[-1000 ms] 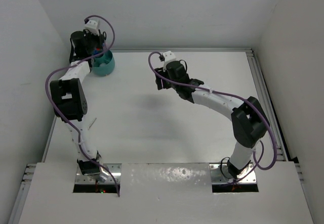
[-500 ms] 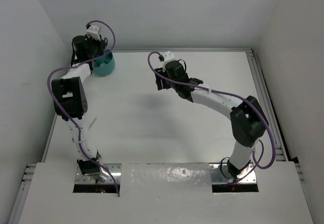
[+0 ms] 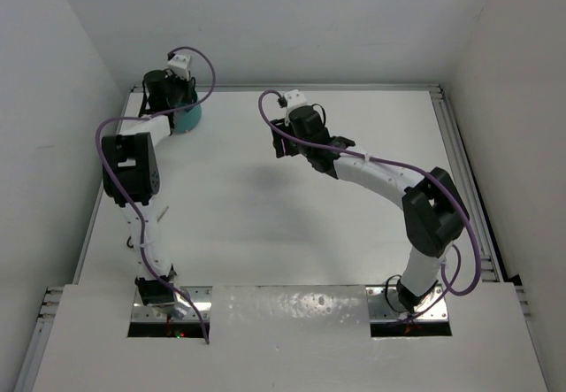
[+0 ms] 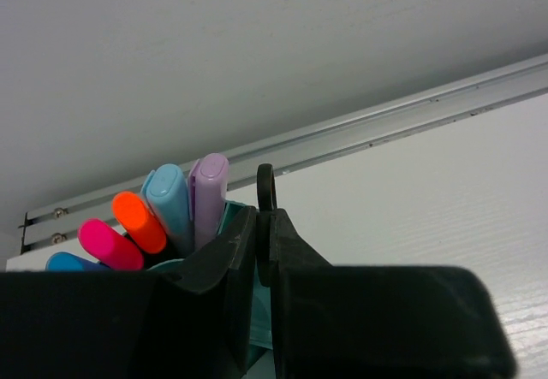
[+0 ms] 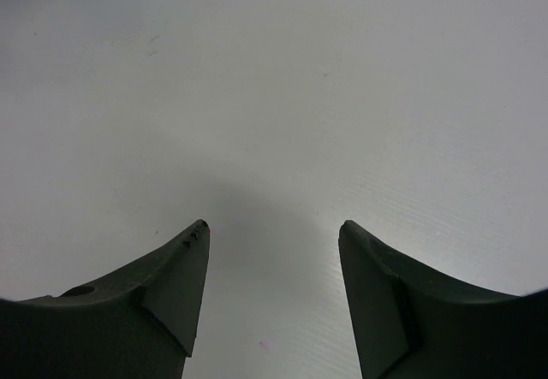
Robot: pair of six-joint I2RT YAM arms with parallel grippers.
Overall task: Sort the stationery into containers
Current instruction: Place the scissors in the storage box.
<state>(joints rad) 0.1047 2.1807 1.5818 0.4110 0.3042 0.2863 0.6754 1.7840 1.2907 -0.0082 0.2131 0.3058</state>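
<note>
Black fingers (image 4: 214, 263) of the left gripper (image 4: 264, 223) stand almost together, clamped on a thin black piece with a narrow loop that rises above the tips. We take it for the handle of the black-handled small scissors (image 4: 266, 182). Just under and behind these fingertips sits the round teal plastic desk-organiser cup (image 4: 234, 221), and its rim shows as a thin strip beside one finger.

Several markers stand in the cup, close beside the gripper on one side. A lilac marker cap (image 4: 208, 192) is nearest to the fingers, then come a light-blue marker cap (image 4: 168, 198), an orange marker cap (image 4: 139, 222) and a pink marker cap (image 4: 106, 245). Farthest is one more blue cap (image 4: 68, 262), half hidden by the gripper body. We cannot tell whether the blades of the scissors are inside the cup.

Seen from above, the left gripper hangs over the cup at the far corner of the white table (image 3: 265, 224) and covers most of it.

The right gripper (image 5: 272, 225) is well apart from the cup. Its jaws are wide apart, and the white table surface shows between them and ahead of them.
</note>
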